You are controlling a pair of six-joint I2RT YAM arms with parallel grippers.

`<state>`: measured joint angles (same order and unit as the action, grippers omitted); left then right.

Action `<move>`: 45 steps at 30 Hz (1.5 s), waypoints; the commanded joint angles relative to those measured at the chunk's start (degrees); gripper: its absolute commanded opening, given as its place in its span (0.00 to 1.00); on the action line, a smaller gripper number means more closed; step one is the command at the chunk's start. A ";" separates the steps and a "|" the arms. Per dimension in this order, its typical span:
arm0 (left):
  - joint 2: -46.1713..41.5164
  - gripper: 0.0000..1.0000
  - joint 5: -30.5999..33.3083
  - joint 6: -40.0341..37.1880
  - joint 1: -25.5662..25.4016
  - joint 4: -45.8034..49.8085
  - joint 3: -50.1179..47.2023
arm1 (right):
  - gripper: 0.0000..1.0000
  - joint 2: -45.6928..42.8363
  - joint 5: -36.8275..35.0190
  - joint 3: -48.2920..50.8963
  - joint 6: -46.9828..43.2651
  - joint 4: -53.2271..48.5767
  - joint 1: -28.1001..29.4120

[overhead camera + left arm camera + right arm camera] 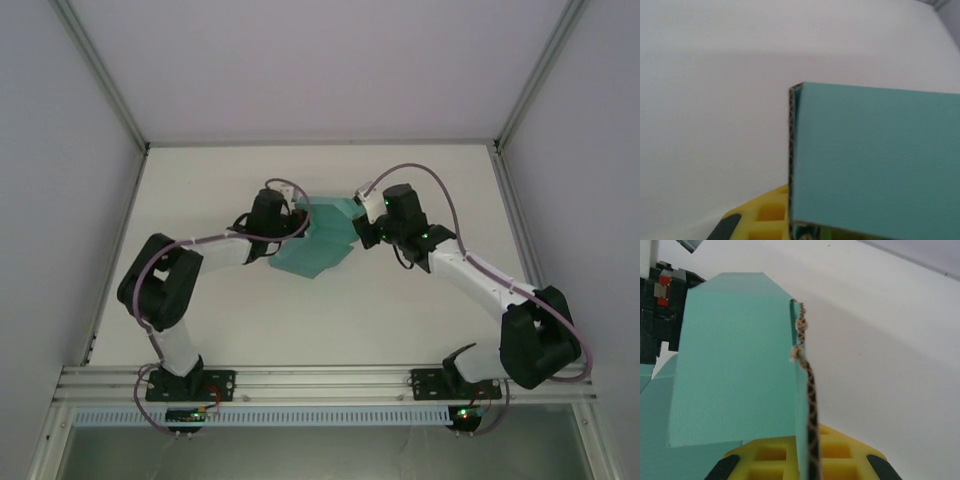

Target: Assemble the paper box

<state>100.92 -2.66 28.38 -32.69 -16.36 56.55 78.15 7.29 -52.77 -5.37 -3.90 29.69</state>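
Note:
The paper box (pixel 322 240) is a teal-green corrugated card sheet with flaps, held up over the middle of the table between both arms. My left gripper (pixel 290 213) is shut on its left flap; in the left wrist view the card (pixel 875 160) covers the right half, its cut edge running up from the yellow fingers (pixel 765 212). My right gripper (pixel 362 222) is shut on the right flap; in the right wrist view the card (pixel 740 375) stands edge-on, clamped between the yellow fingers (pixel 840 455), with a frayed spot on its edge.
White table top (pixel 400 320) bounded by grey side walls and an aluminium rail (pixel 320 380) at the near edge. The left arm's black wrist (pixel 660 315) shows beyond the card in the right wrist view.

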 commanded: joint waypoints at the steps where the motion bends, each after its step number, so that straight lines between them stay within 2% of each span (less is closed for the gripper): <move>1: 0.85 0.00 25.23 0.95 -1.64 14.67 5.43 | 0.00 -1.60 -8.52 1.08 -0.13 3.43 2.04; 5: 3.47 0.00 34.75 5.33 -1.66 23.30 9.07 | 0.00 -1.60 -12.62 1.44 -0.09 3.97 3.04; 9: 3.16 0.00 36.80 5.06 -1.72 23.14 8.26 | 0.00 -1.42 -13.31 1.79 -0.09 4.78 3.16; 15: 4.55 0.01 43.39 5.65 -1.91 30.06 11.44 | 0.00 -1.20 -12.28 1.80 0.42 4.50 3.08; 17: 3.60 0.09 39.61 1.37 -1.78 25.42 9.08 | 0.00 -1.31 -10.93 1.59 0.57 4.32 2.89; 19: 1.63 0.16 31.05 -4.57 -1.54 17.60 5.24 | 0.00 -1.26 -8.27 1.58 0.85 4.19 2.51; 21: -0.38 0.16 19.90 -8.37 -0.91 10.98 1.40 | 0.00 -0.70 -3.94 1.87 1.80 4.17 1.29; 23: -1.33 0.16 14.90 -9.27 -0.46 9.15 -0.48 | 0.00 0.53 0.45 2.11 3.23 3.28 0.00; 27: -1.35 0.16 14.66 -9.92 -0.28 9.38 -2.58 | 0.00 2.87 4.56 4.86 2.94 5.27 -0.34; 30: -0.04 0.16 10.68 -9.42 0.42 9.31 -3.73 | 0.00 4.73 7.88 6.30 4.02 4.80 -1.01; 34: 1.38 0.16 7.89 -8.17 0.56 9.16 -5.11 | 0.00 7.90 8.88 7.07 4.38 5.90 -1.29; 38: 0.94 0.19 6.33 -7.62 0.88 6.21 -6.37 | 0.00 10.20 8.52 7.16 2.96 5.99 -1.07; 43: 0.94 0.29 2.63 -6.83 1.91 1.60 -7.26 | 0.00 10.80 9.62 7.24 1.70 6.96 -1.28; 45: 1.03 0.29 2.39 -6.12 2.48 0.25 -7.42 | 0.00 11.01 9.76 6.84 1.62 6.33 -1.28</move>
<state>100.75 0.71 21.67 -31.31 -13.63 49.76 87.44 15.62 -46.78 -1.50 8.03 28.25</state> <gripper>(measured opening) 0.292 0.067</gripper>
